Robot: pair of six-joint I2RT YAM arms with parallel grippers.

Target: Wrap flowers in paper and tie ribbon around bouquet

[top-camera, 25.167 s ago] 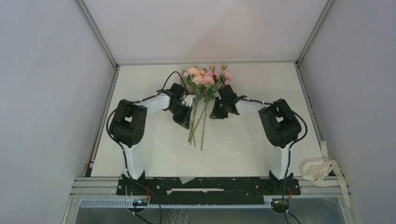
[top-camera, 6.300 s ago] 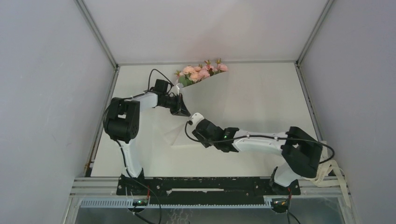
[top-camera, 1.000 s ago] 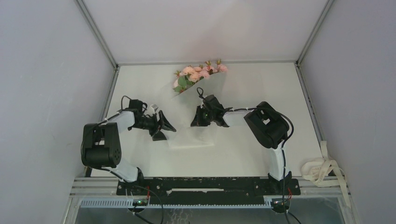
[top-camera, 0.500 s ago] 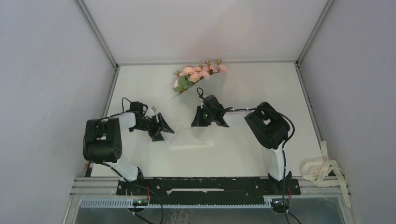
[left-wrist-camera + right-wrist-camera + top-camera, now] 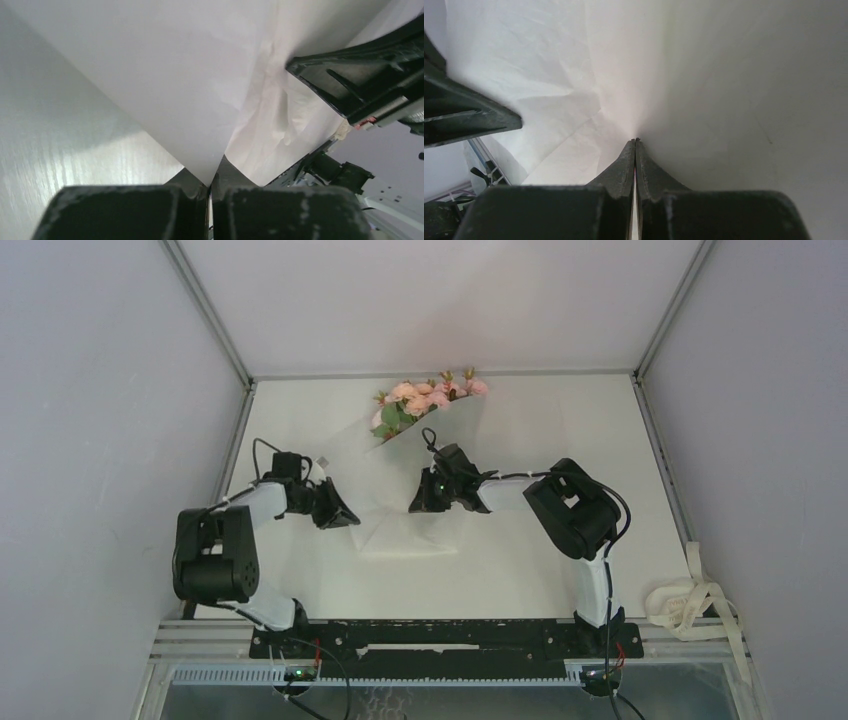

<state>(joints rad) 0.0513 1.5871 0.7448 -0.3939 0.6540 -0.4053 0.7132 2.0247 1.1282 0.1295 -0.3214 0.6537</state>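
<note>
Tabletop (image 5: 570, 460): white, walled on three sides, with a wide bare stretch to the right of the work.

Paper (image 5: 415, 530): one sheet, partly folded over the stems. Long axis ran near to far, and the near edge lay mid-table.

Flowers (image 5: 428, 395): one bunch, with the blooms pointing away from the arm bases, close to the far edge.

Ribbon (image 5: 682, 598): one loose coil off the right near corner, well apart from the paper.

Left hand (image 5: 345, 517) (image 5: 210, 186): closed tight, pinching the sheet's left edge.

Right hand (image 5: 418, 503) (image 5: 635, 142): closed on a fold at the middle.
</note>
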